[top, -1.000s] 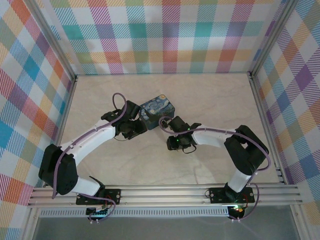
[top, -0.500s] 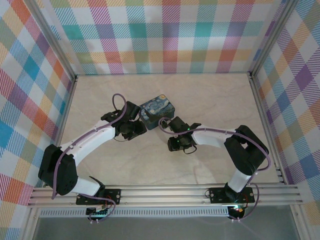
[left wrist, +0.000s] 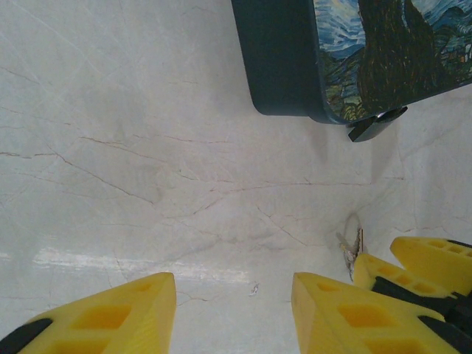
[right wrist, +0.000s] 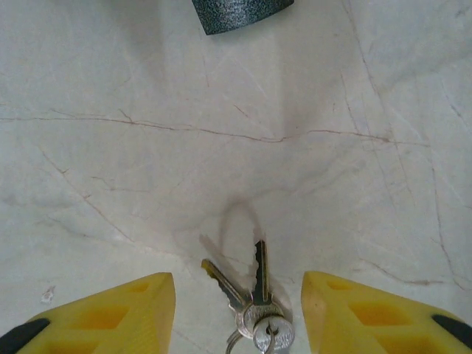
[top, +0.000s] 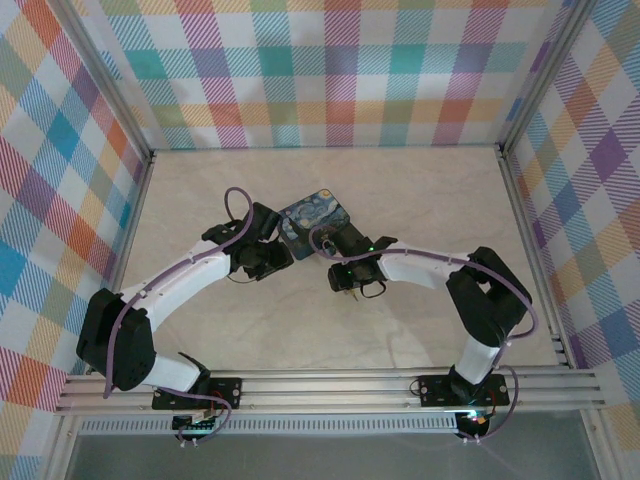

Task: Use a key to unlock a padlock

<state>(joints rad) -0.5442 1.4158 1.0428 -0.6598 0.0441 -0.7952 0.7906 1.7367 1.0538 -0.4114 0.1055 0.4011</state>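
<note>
Two small silvery keys (right wrist: 254, 295) on a ring lie flat on the marble table, blades pointing away from me. My right gripper (right wrist: 237, 280) is open and straddles them, a yellow finger on each side and neither touching. The left wrist view shows the same keys (left wrist: 352, 247) just ahead of the right gripper's fingertips (left wrist: 413, 273). My left gripper (left wrist: 232, 284) is open over bare table, nothing between its fingers. A small black piece (left wrist: 376, 125) juts out at the tin's near corner; I cannot tell whether it is the padlock.
The blue-and-yellow painted tin (top: 315, 220) sits on the table just beyond both grippers, with the left gripper (top: 283, 262) and right gripper (top: 345, 282) close below it. A dark speckled object (right wrist: 240, 15) lies ahead of the keys. Checked walls enclose the table.
The right arm has swung up and to the left, closer to the tin, and its jaws have widened a little. The left arm has not moved.
</note>
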